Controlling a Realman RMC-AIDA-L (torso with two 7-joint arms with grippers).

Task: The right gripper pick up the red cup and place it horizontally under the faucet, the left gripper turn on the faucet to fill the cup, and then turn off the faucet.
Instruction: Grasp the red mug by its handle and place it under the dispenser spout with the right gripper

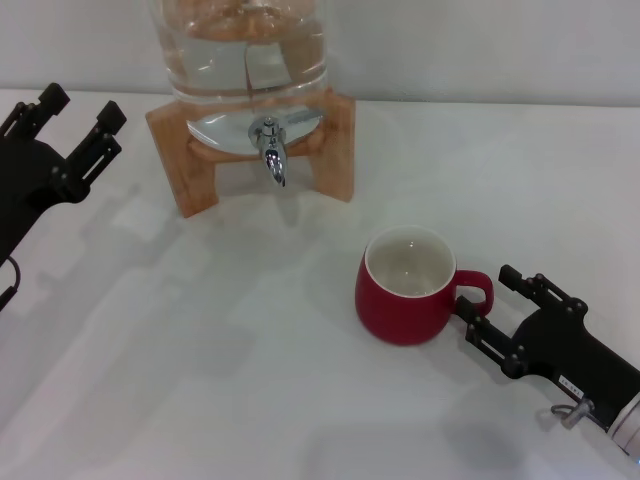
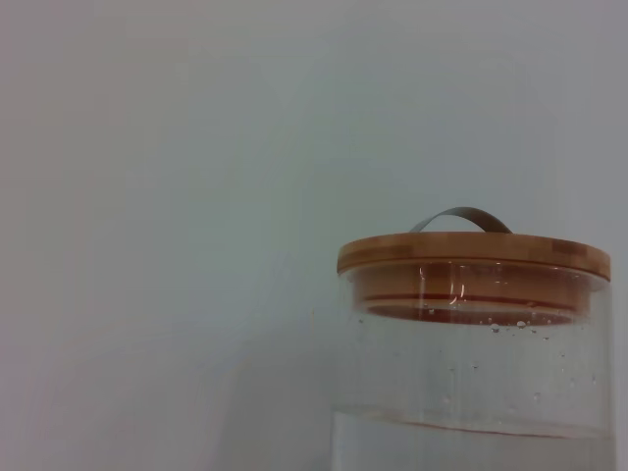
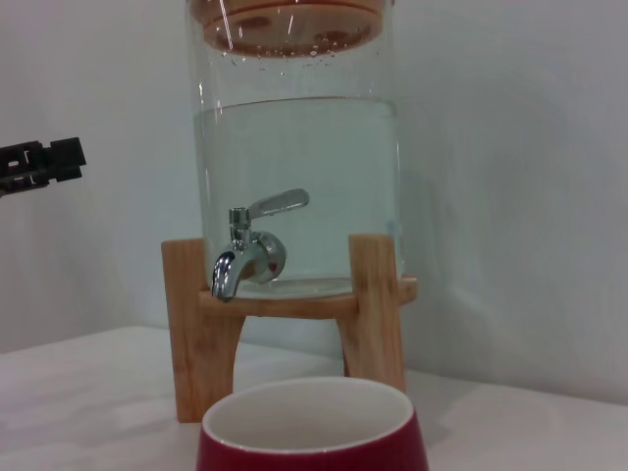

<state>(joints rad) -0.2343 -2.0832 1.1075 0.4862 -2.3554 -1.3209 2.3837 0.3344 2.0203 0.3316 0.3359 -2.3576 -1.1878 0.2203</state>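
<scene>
Seeing my right hand (image 1: 487, 308) spread around the red cup's (image 1: 405, 289) handle at 4 o'clock; faucet (image 1: 270, 146) at 11, left hand (image 1: 78, 115) spread, idle at 9.

Glossy red cup (image 1: 405, 300), shiny chrome faucet (image 1: 270, 148), clear glass jar (image 3: 294, 177), seemingly smooth wooden stand (image 1: 335, 150).

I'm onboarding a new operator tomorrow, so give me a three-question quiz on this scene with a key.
1. True or false: the red cup already stands under the faucet.
2. Which tool is nearest the cup's handle? A) left tool B) right tool
3. Fill in: the glass jar rests on a ____ stand.

Key:
1. False; it stands upright on the table, apart from the spout.
2. B; its open fingers sit by the handle, not closed on it.
3. Wooden.
</scene>
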